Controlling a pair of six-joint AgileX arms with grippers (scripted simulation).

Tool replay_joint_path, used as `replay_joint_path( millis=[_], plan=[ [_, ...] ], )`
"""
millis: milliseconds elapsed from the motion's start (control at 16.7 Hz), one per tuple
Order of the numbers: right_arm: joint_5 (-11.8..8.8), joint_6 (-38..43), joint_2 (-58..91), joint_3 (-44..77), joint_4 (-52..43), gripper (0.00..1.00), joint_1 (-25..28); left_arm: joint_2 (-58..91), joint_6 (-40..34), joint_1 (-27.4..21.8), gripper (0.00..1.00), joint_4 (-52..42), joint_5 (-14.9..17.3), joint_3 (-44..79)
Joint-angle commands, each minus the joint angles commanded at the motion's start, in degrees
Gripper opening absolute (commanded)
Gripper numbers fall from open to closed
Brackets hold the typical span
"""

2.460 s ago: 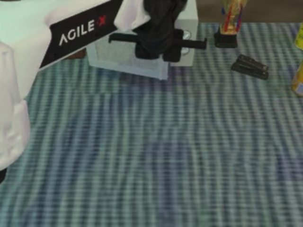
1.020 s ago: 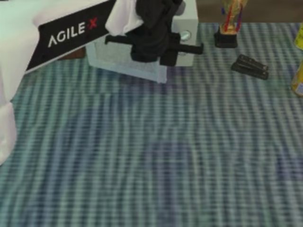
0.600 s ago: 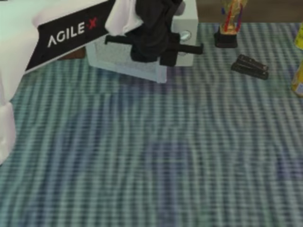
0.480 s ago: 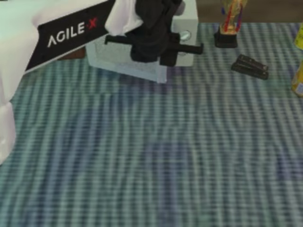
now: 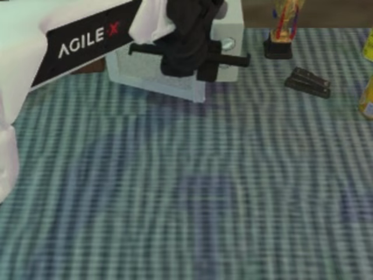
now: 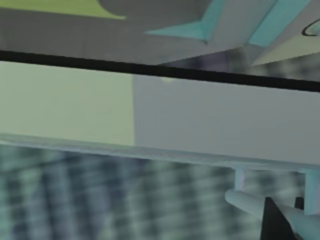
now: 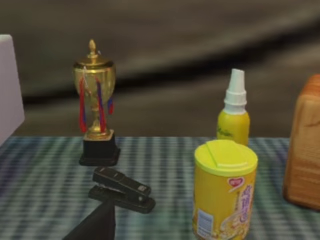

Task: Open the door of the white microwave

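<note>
While the door hangs on a hinge: it will swing as one stiff panel rather than flex, so a pull should follow an arc, not a straight line.
Weight and feel: the door (image 5: 160,76) looks light and rigid; the white microwave (image 5: 228,23) itself looks heavy enough to stay put, though a hard tug could drag it on the counter (image 5: 192,192).
Where to take hold: the pale bar handle (image 6: 260,207) standing off the door on short posts, seen in the left wrist view; smooth and rounded, so likely slippery.
Look of the door: flat white panel with a grey speckled window, its free edge standing slightly out from the box at the lower right corner.
Place: at the far edge of the counter, left of centre in the top view, a round knob (image 5: 228,43) to the door's right.
Left claw (image 5: 198,61): over the door front by the handle; whether it is clenched or released I cannot tell.
Right claw: not visible from above; its wrist view faces a trophy (image 7: 96,105), a black stapler (image 7: 122,191) and a yellow canister (image 7: 225,187).
</note>
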Motion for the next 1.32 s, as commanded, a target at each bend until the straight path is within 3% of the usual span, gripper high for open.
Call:
replay_joint_path(
  millis=[1320],
  plan=[
    [0.0, 0.0, 0.0, 0.0, 0.0, 1.0, 0.0, -3.27, 3.74, 0.61, 0.0, 2.5, 2.0, -5.12]
  ],
)
